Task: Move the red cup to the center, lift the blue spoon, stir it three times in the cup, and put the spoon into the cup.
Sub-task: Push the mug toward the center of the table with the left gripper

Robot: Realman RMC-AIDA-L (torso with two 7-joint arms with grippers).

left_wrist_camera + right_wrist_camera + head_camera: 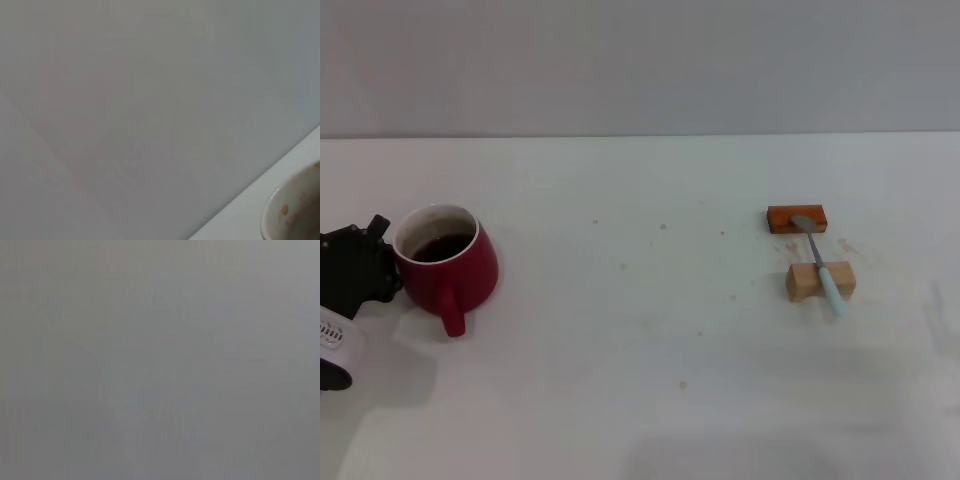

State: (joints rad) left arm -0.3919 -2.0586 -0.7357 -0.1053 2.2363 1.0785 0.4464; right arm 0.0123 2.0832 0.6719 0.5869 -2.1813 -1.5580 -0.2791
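The red cup [450, 262] stands at the left of the white table [640, 330], with dark liquid inside and its handle towards the table's front edge. A piece of its white inside shows in the left wrist view [295, 215]. My left gripper [382, 258] is black and sits right against the cup's left side. The blue spoon [823, 268] lies at the right, bridging two blocks, with its grey bowl on the far block and its pale blue handle over the near one. My right gripper is out of view.
The orange-brown block [796, 217] and the tan wooden block [819, 281] lie under the spoon at the right. A grey wall [640, 60] stands behind the table's far edge. The right wrist view shows only plain grey.
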